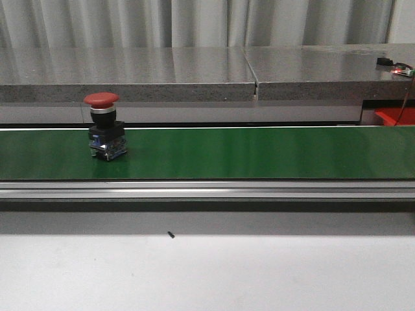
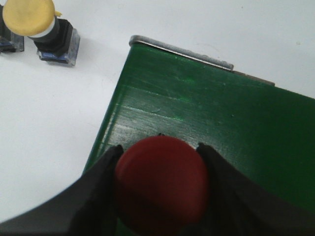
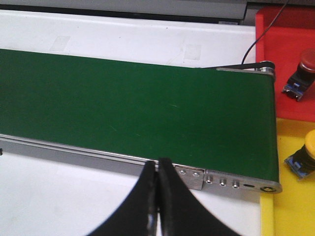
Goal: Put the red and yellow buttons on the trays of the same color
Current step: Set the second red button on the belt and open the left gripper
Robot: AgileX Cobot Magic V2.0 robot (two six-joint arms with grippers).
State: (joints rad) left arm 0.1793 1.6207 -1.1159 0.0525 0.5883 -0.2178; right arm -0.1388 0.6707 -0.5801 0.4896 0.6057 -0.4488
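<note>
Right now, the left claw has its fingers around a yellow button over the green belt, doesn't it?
Not quite: the button between the left claw fingers is red, not yellow, as the left wrist view shows. It is over the green belt. The yellow button lies off the belt on the white surface.

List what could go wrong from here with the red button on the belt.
1. The left gripper has its fingers on both sides of the red button, whose wide cap sits on a narrow base; pulling away unevenly could tip it over.
2. The button stands near the belt's end and edge, so a nudge might push it off.
3. The red tray and yellow tray sit side by side past the belt's far end; it could land in the wrong one.
</note>
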